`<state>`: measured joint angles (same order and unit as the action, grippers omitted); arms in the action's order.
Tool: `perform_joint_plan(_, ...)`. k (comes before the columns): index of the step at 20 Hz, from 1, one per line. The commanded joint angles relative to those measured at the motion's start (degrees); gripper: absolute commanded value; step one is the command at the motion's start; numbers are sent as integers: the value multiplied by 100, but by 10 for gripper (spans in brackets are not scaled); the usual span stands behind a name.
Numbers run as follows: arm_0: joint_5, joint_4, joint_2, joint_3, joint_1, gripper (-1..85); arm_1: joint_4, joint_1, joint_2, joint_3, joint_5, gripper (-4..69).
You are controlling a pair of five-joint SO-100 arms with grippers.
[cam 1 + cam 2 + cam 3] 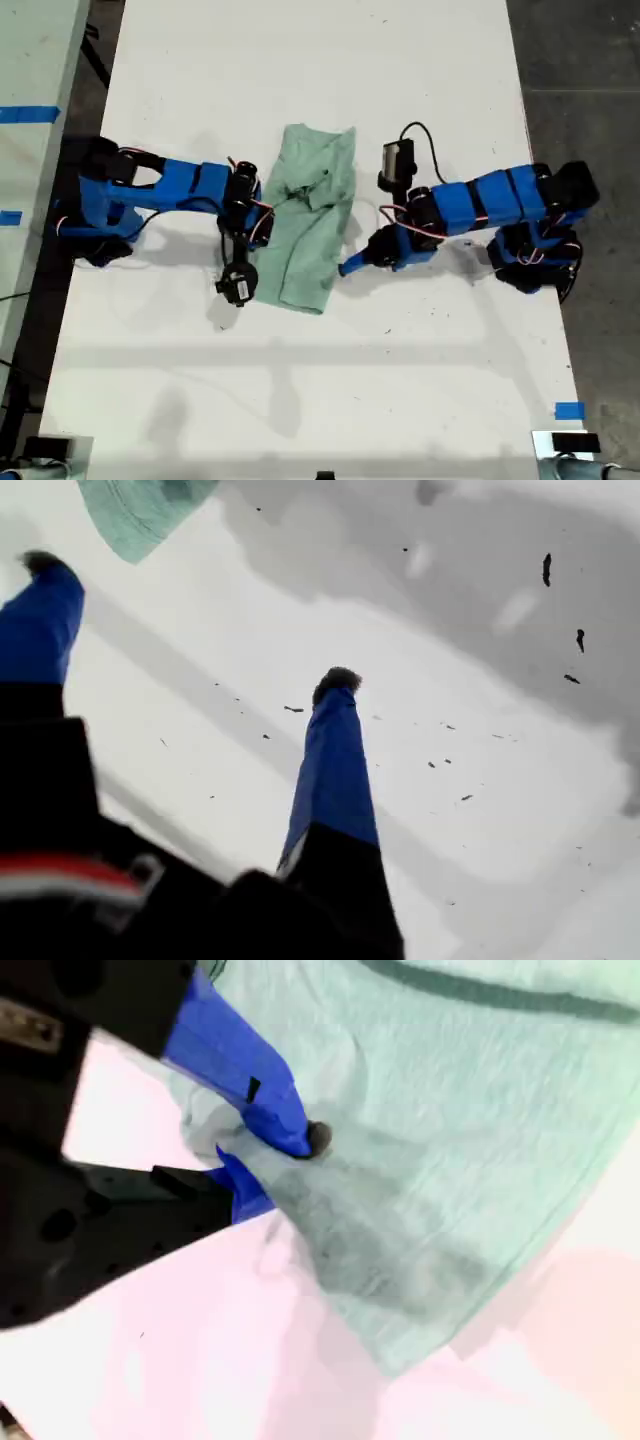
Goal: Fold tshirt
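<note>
While the tshirt (315,215) is lying bunched mid-table (300,400), my second gripper (275,1165) is seemingly pinching its edge; my first gripper (190,625) is hanging spread and empty beside it.

Exterior view bright, even, sharp; soft arm shadows on white table (300,60). First wrist view blurry w/ grey shadow bands. Second wrist view overexposed, pink tint, soft focus.

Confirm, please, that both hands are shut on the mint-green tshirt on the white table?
Not quite: only my second hand is shut on the tshirt; the first wrist view shows my first hand open above the white table.
</note>
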<state>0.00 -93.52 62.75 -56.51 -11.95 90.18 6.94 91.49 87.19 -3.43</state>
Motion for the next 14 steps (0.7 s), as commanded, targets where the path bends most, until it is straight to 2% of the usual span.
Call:
perform_joint_plan(1,633,1116,-290,1063,9,0,-88,62,510,9,105,401)
perform_joint_plan(4,958,2320,-703,1037,-70,0,-97,88,694,202,211,401)
perform_joint_plan(6,984,2689,-1151,1028,-26,0,-123,132,809,316,281,401)
perform_joint_plan(8,1002,2944,-1494,949,0,34,-141,167,888,413,343,401)
perform_joint_plan(9,1028,3015,-1644,967,0,162,-167,185,905,466,369,401)
perform_joint_plan(10,1020,3032,-1784,984,-9,207,-220,185,932,519,369,401)
perform_joint_plan(14,958,2865,-1793,967,-62,238,-334,176,940,571,343,398)
